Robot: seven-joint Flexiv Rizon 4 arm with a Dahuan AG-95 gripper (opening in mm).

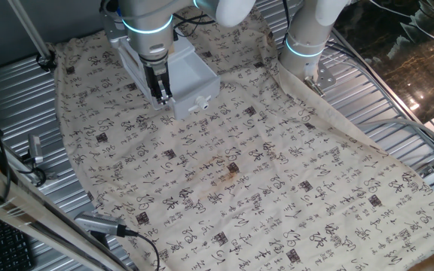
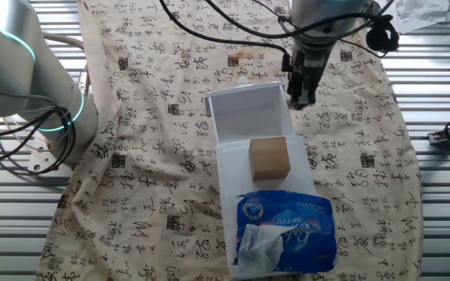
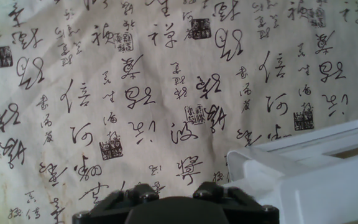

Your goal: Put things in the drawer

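The white drawer [image 2: 244, 109] is pulled out of the small white cabinet [image 2: 233, 199], with its knob [image 1: 200, 102] at the front. A tan wooden cube [image 2: 269, 158] sits where the drawer meets the cabinet and appears to rest on the cabinet top. The arm hides it in the one fixed view. My gripper [image 2: 300, 97] hangs just outside the drawer's side wall, well above the cloth, its fingers close together and empty. It also shows in the one fixed view [image 1: 160, 94]. The hand view shows mostly the cloth, with the finger bases [image 3: 138, 194] and the drawer's corner [image 3: 291, 180].
A blue tissue pack [image 2: 283, 230] lies on the cabinet top behind the cube. A beige cloth with black characters [image 1: 262, 173] covers the table. A second arm's base [image 1: 307, 41] stands at the cloth's far edge. Metal ribbed table edges [image 1: 398, 98] surround the cloth.
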